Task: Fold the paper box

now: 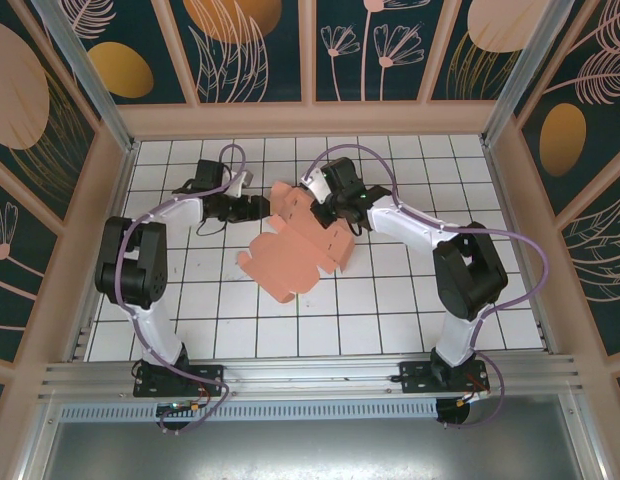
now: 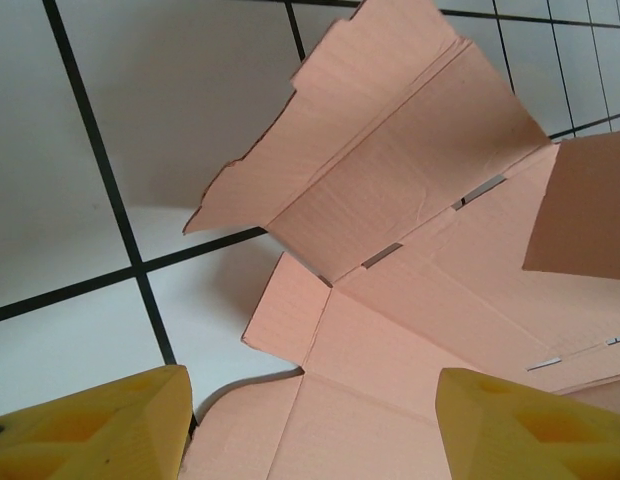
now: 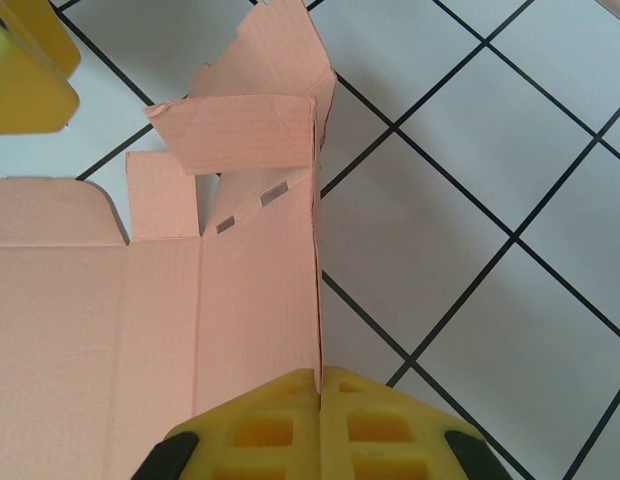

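Item: paper box (image 1: 293, 248), half-flat, mid tiled table (image 1: 411, 320). Right gripper (image 3: 320, 398) pinches its edge; left gripper (image 2: 310, 425) gapes above it. We fear a hard pull creases or tears the thin card.

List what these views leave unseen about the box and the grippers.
Top external: the paper box has creases and slots too small to read; the right arm covers its far flaps.
Left wrist: the left gripper is cut by the bottom edge; the box runs off right.
Right wrist: the right gripper hides the card edge it pinches.
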Robot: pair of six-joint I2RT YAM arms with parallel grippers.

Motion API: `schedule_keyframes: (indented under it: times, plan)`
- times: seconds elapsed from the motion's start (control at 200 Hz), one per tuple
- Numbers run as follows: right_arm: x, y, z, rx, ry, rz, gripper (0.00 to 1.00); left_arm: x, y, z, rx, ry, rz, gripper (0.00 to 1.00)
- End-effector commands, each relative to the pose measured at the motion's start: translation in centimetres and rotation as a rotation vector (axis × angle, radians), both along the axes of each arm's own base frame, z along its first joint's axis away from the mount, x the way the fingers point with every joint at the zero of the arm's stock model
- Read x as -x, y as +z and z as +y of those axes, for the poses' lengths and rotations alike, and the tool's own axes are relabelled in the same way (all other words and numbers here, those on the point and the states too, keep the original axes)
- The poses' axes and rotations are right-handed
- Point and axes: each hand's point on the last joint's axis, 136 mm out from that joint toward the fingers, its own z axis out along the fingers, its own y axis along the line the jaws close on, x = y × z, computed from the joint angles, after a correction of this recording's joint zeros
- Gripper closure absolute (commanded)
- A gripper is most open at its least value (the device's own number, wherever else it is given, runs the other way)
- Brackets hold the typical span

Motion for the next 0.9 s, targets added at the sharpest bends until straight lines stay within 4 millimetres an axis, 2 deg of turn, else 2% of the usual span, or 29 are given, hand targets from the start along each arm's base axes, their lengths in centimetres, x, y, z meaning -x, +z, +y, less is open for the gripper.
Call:
schedule_keyframes:
  times: [0.0,0.195,0.445,0.716,0.896]
  plan:
    - [-0.3,1.3,0.3,-0.037,0.001,0.003,1.0,-1.1,0.1,-0.5,0.035,-0.029,-0.025,0.35]
    - [-0.5,1.2,0.3,-0.044,-0.004,0.017,1.0,-1.3,-2.3,-0.8,0.027,-0.05,0.018,0.38]
    - [-0.7,0.9,0.3,-0.044,-0.012,0.037,1.0,-0.8,-4.2,-0.9,0.029,-0.08,0.044,0.42]
    - [-0.8,0.3,0.5,-0.05,-0.019,0.057,1.0,-1.3,-4.0,-1.9,0.08,-0.118,0.023,0.52]
    - [-1.0,0.1,0.8,-0.054,-0.024,0.068,1.0,-1.1,-3.7,-2.7,0.082,-0.156,-0.002,0.63]
